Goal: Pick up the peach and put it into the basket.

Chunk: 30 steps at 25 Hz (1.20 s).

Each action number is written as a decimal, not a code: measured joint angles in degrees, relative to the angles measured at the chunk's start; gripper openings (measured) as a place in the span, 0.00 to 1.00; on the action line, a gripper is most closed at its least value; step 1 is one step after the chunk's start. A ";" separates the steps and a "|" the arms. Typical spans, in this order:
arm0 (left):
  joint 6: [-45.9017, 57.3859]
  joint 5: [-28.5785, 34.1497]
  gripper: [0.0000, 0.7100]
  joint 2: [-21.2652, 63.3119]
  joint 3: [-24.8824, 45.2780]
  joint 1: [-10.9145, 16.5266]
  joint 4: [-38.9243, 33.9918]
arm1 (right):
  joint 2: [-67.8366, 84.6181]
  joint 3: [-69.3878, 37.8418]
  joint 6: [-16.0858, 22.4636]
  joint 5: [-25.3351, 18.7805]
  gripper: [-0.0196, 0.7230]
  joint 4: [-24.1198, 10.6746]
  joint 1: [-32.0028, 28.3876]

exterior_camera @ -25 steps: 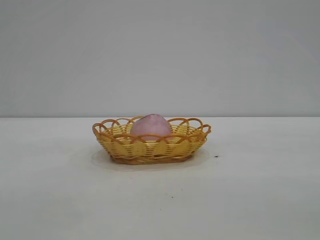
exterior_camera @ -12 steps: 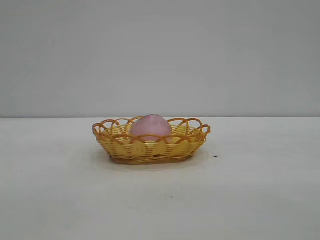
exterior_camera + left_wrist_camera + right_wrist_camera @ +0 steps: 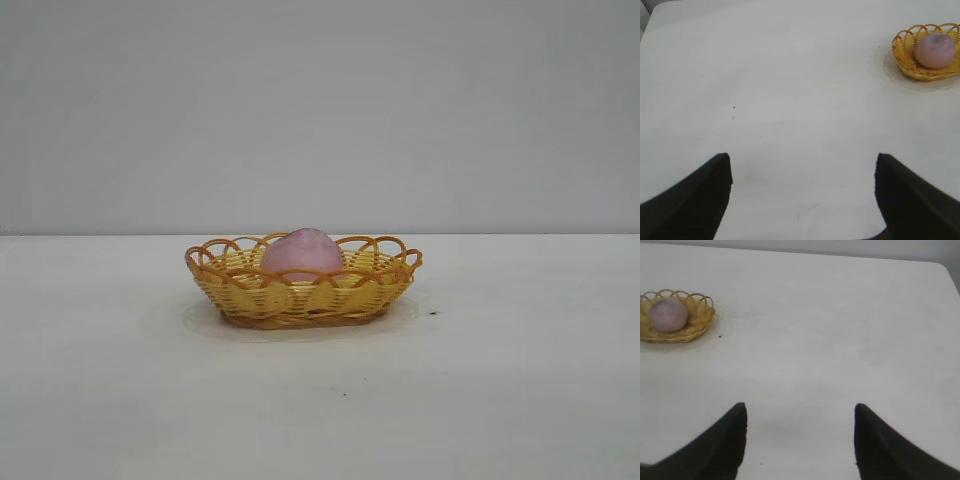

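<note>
One peach [image 3: 302,252] and one basket [image 3: 300,295] are present, on a single white table [image 3: 520,380]. The peach, a dusty-pink rounded lump with a slightly pointed top, sits inside the basket, near its middle, its upper half rising above the orange looped rim. The basket, yellow-sided and oval, rests flat on the table in front of a plain grey wall [image 3: 320,110].

Two grippers appear, each in its own wrist view only. The left gripper [image 3: 802,197] hovers above bare table, its two dark fingers [image 3: 695,202] spread wide with nothing between them; the basket [image 3: 905,62] and peach [image 3: 935,50] lie well apart from it. The right gripper [image 3: 800,442] likewise hangs over bare table with its fingers [image 3: 722,445] parted and empty, the basket [image 3: 697,322] and peach [image 3: 668,315] well apart from it.

A few small dark specks mark the tabletop: one [image 3: 432,313] near the basket's right end, one [image 3: 344,394] on the near side of the basket. Nothing lies between either gripper and the basket.
</note>
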State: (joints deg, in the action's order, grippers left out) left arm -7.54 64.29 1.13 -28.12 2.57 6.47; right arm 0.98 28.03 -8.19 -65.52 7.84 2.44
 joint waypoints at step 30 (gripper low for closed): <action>0.00 0.00 0.73 0.00 0.00 -0.98 0.00 | 0.00 0.00 0.00 0.00 0.57 0.00 0.00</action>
State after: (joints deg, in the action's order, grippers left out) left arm -7.54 64.29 1.13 -28.12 1.59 6.47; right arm 0.98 28.03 -8.19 -65.52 7.84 2.44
